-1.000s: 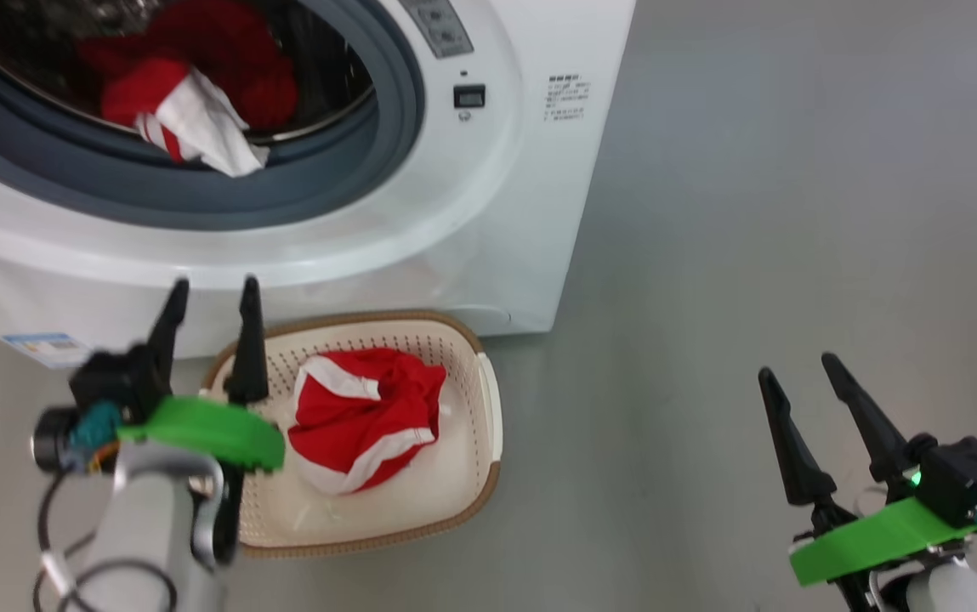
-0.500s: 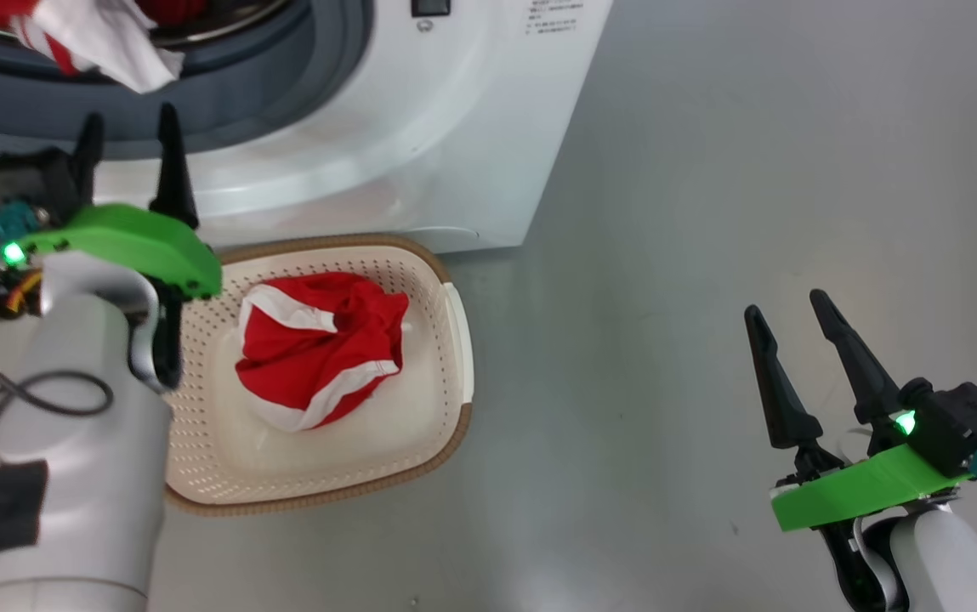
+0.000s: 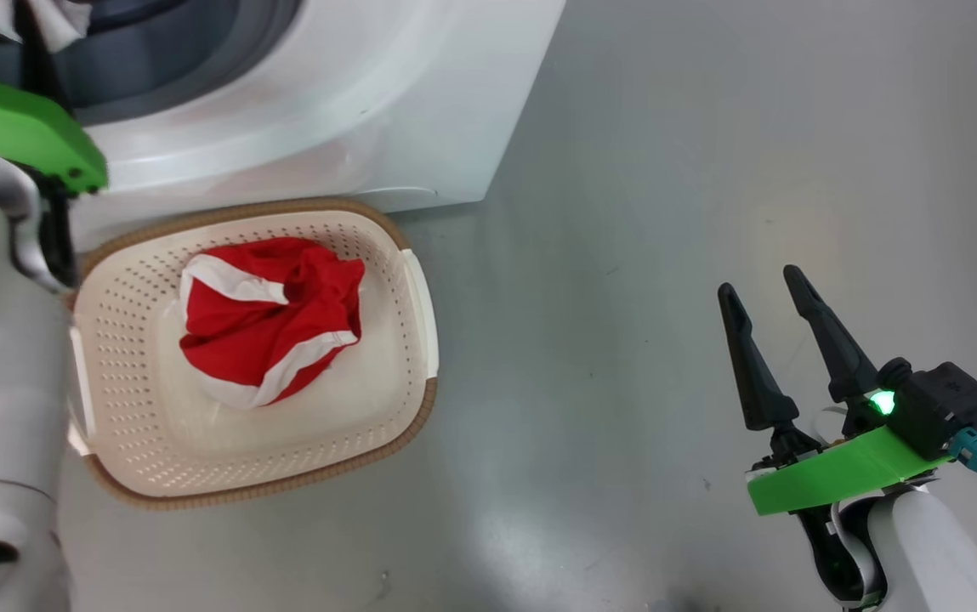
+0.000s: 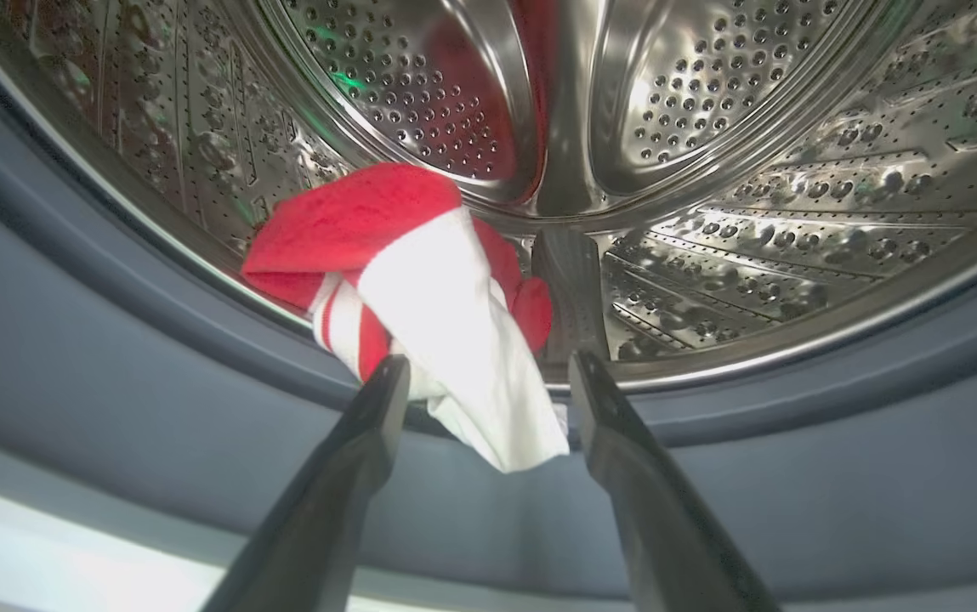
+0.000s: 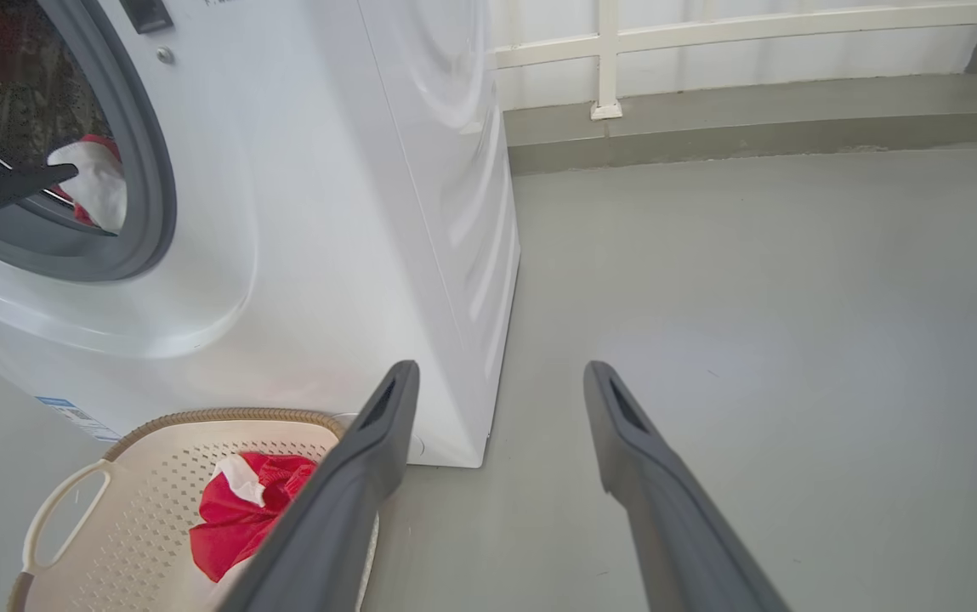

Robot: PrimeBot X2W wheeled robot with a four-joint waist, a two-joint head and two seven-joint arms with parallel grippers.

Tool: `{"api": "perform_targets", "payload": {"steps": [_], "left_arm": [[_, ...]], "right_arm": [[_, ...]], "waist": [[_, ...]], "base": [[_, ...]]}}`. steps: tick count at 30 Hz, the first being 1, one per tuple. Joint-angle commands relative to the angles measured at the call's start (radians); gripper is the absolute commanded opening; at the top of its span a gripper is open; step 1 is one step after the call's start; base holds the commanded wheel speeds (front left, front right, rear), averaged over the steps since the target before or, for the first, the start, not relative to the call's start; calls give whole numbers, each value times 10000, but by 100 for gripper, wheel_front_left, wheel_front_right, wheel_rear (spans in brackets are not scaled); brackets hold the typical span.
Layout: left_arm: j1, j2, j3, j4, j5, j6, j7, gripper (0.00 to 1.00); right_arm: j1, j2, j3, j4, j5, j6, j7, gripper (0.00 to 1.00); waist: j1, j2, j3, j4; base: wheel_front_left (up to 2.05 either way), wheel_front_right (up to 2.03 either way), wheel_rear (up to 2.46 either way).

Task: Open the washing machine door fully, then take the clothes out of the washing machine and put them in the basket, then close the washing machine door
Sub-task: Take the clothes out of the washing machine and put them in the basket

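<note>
1 red garment [image 3: 267, 319] lies in the basket [image 3: 301, 206] beside the washing machine [image 3: 326, 102]; a second garment [image 4: 420, 314] sits at its drum mouth, before the left gripper's [image 4: 488, 365] spread fingers.

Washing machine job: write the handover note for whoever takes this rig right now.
Left gripper: open, fingers flanking a red-and-white garment that hangs over the grey gasket at the mouth of the drum; not gripped.
Right gripper: open, empty, over the floor right of the washing machine.
Done: one red garment lies in the basket, which stands on the floor before the machine.
To do: grip that garment, carry it to the basket, check the drum for more, close the door.
</note>
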Motion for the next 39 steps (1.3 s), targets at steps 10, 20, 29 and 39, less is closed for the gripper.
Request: {"api": "perform_targets", "payload": {"steps": [10, 20, 29, 39], "left_arm": [[-1040, 1126, 128, 610, -148, 217, -80, 100], [-1566, 1607, -40, 971, -91, 601, 226, 100], [-1616, 1734, -178, 1067, -144, 529, 197, 0], [-1255, 1436, -441, 396, -96, 108, -71, 0]], "right_arm": [[-308, 68, 376, -238, 206, 60, -65, 100], [-505, 121, 412, -295, 222, 60, -65, 100], [-544, 150, 342, -272, 210, 60, -65, 100], [-533, 31, 287, -252, 158, 60, -65, 100]], "waist": [[0, -1, 613, -562], [0, -1, 991, -801], [0, -1, 1076, -805], [0, -1, 717, -484]], "base": [[0, 0, 0], [0, 0, 0], [0, 0, 0], [0, 0, 0]]}}
